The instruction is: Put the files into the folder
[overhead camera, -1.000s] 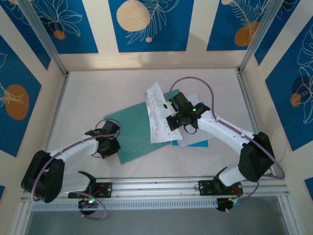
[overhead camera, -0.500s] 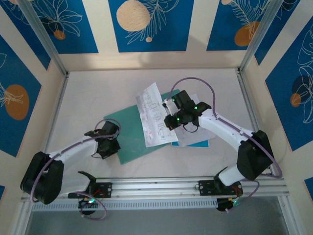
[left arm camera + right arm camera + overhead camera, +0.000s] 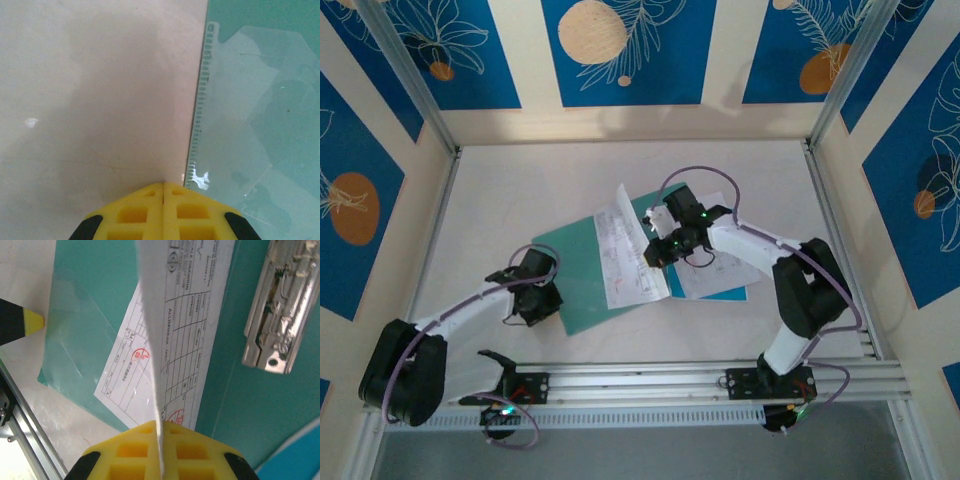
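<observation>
The teal folder (image 3: pixel 582 272) lies open in the middle of the desk (image 3: pixel 520 190). The right jaws are closed on a printed sheet (image 3: pixel 628 248), pinched edge-on between the yellow fingers (image 3: pixel 125 450). The sheet hangs over the folder's inside, beside its metal clip (image 3: pixel 277 315). The other files (image 3: pixel 718 284) lie next to the folder, under the right arm. The left jaws are pressed together with nothing between them, at the folder's near left edge.
</observation>
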Controlling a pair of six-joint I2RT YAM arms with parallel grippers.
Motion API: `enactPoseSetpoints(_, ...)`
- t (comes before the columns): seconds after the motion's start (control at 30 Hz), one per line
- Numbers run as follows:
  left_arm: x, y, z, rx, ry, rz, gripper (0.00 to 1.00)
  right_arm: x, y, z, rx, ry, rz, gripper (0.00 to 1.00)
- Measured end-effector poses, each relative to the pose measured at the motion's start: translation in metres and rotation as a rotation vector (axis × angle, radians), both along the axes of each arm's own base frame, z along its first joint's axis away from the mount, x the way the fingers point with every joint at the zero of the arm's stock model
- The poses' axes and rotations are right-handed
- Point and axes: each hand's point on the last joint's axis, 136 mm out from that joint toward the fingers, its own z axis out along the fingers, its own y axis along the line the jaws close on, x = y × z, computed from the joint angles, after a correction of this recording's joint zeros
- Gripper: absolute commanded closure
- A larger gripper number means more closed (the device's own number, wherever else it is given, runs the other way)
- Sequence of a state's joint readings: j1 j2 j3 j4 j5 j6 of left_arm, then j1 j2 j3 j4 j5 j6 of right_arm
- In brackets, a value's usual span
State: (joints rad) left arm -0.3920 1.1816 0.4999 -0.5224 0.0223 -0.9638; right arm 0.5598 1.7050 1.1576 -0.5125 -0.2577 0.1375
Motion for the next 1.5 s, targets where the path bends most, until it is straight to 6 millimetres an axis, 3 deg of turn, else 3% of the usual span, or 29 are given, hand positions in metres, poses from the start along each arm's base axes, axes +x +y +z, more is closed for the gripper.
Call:
enactPoseSetpoints(0.23, 0.001, 0.000, -0.002, -0.031, 0.021, 0.022, 1.00, 0.024, 0.009, -0.017, 0.010, 0.037, 0.001, 1.00)
enactPoseSetpoints(0.53, 0.002, 0.000, -0.006, -0.036, 0.111, 0.038, 1.00, 0.036, 0.020, -0.030, 0.031, 0.073, 0.024, 1.00)
enactPoseSetpoints(0.77, 0.003, 0.000, -0.007, -0.020, 0.164, 0.026, 1.00, 0.027, 0.030, -0.051, 0.040, 0.133, 0.054, 1.00)
enactPoseSetpoints(1.23, 0.003, 0.000, -0.006, -0.014, 0.165, 0.006, 1.00, 0.006, 0.063, -0.051, 0.076, 0.153, 0.148, 1.00)
enactPoseSetpoints(1.5, 0.003, 0.000, -0.006, -0.017, 0.157, 0.006, 1.00, 0.010, 0.073, -0.050, 0.081, 0.165, 0.162, 1.00)
